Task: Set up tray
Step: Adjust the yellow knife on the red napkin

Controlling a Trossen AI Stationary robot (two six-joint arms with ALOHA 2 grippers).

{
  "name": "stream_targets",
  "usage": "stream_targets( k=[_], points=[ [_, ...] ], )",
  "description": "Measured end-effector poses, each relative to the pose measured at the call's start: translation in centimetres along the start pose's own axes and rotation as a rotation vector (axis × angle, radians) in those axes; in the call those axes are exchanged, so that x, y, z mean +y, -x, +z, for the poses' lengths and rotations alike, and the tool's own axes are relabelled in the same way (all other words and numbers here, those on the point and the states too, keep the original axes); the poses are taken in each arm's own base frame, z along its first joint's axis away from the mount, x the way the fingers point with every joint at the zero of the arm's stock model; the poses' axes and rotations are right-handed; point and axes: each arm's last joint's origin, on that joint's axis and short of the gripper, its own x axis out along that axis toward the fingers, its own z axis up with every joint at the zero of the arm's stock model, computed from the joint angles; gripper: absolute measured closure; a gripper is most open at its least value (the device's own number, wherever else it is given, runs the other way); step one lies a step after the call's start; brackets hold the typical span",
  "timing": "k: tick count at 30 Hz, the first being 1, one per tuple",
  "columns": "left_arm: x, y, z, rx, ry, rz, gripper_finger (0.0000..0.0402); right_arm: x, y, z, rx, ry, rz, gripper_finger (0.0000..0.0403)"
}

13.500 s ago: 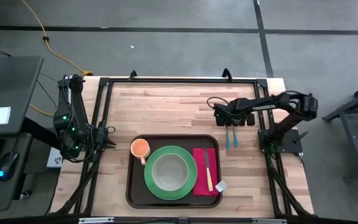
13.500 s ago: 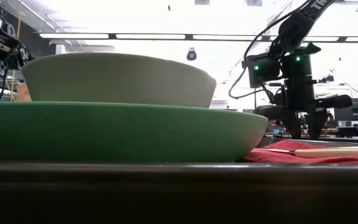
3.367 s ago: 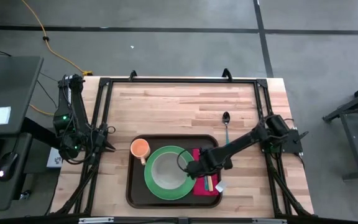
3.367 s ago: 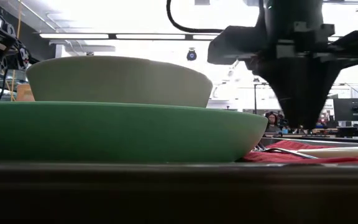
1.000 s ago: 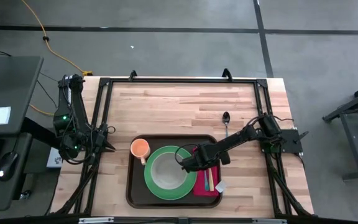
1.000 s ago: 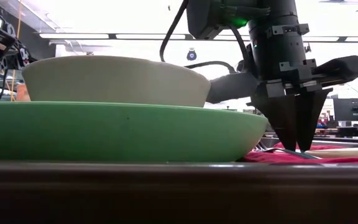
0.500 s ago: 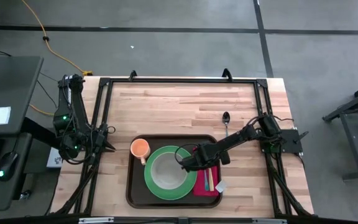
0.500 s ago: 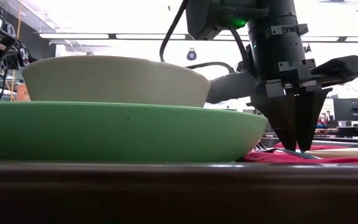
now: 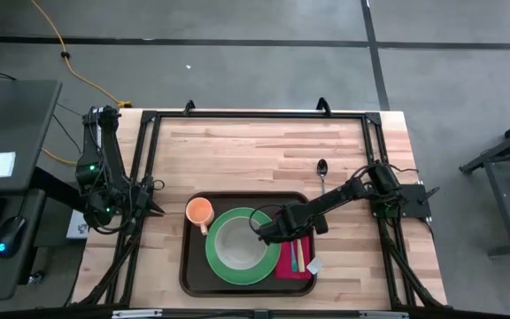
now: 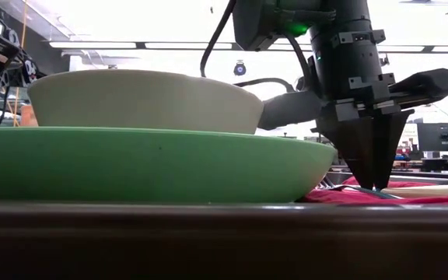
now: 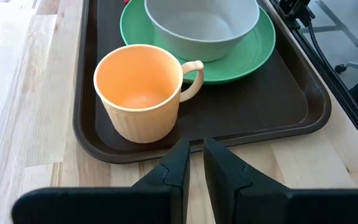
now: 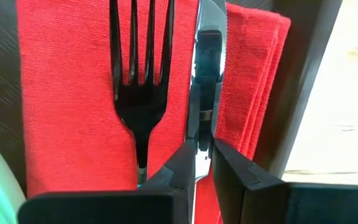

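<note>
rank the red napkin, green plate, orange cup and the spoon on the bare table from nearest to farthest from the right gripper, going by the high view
1. red napkin, directly under the right gripper, on the tray's right side.
2. green plate, just left of it, mid-tray.
3. spoon, on bare wood off the tray.
4. orange cup, at the tray's far-left corner.

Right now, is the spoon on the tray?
No, the spoon lies on the bare wooden table, beyond the tray.

I see two dark jointed arms with looping black cables and small green lights, the right gripper ending in tapered black fingers above the tray.
</note>
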Motion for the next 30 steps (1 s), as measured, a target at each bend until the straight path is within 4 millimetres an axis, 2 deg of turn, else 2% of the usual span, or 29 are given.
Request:
stream_targets(
  k=[17, 23, 30],
  points=[
    [0.1, 0.0, 0.0, 0.003, -0.006, 0.004, 0.0323, 0.0, 0.4, -0.3, 0.064, 0.048, 0.013, 0.0283],
    [0.1, 0.0, 0.0, 0.003, -0.006, 0.004, 0.0323, -0.3, 1.9, -0.2, 0.046, 0.049, 0.079, 0.0278],
    [0.1, 0.0, 0.0, 0.003, -0.005, 0.004, 0.0323, -0.6, 1.9, -1.1, 0.042, 0.047, 0.080, 0.0280]
  ],
)
